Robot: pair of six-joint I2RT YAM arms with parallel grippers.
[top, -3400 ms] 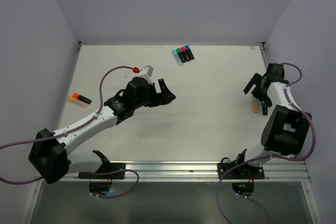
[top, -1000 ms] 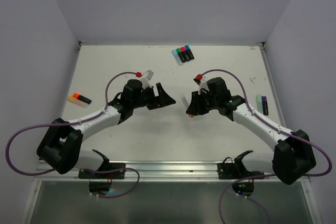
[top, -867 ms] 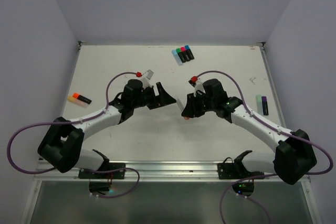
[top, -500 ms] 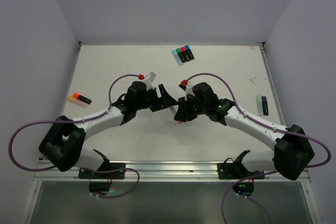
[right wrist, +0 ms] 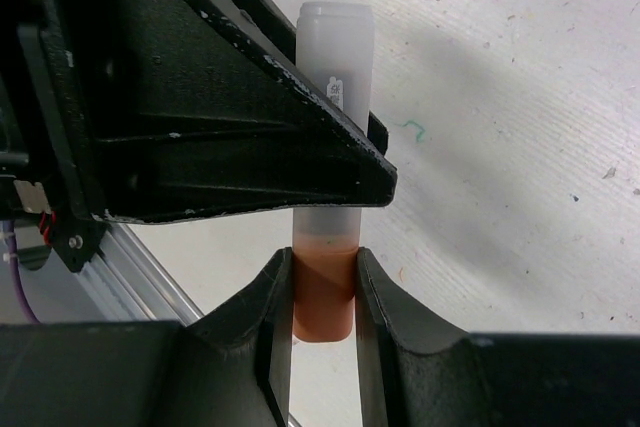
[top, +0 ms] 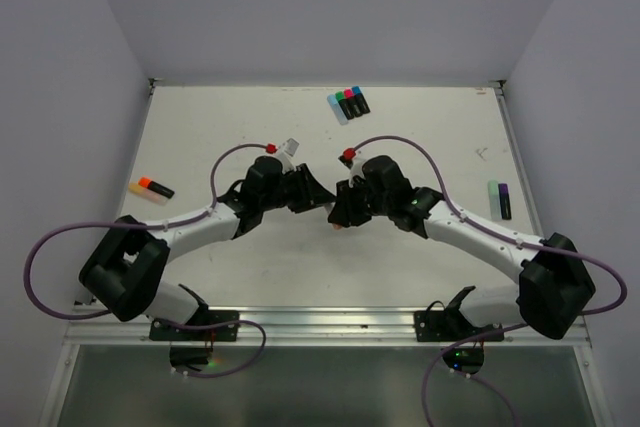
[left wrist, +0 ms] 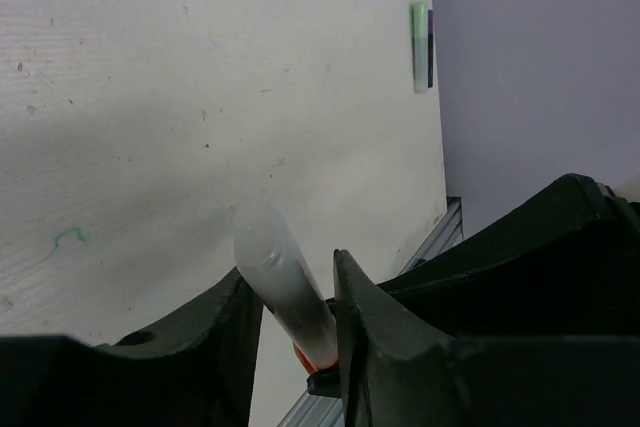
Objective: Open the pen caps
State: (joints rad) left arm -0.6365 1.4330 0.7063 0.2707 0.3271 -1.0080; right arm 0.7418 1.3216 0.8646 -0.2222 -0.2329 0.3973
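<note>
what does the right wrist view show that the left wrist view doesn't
Right wrist only: the orange blocky plastic cap in full, clamped in the right hand; the left wrist view catches just a sliver of it. Left wrist only: a pale green highlighter and a purple and black pen lying far off on the white table. Both: the translucent pale pen body, with the left hand closed around it.

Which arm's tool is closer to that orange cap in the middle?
Right. The right tool is clamped on the orange cap itself; the left tool holds the pale pen body just beyond it.
</note>
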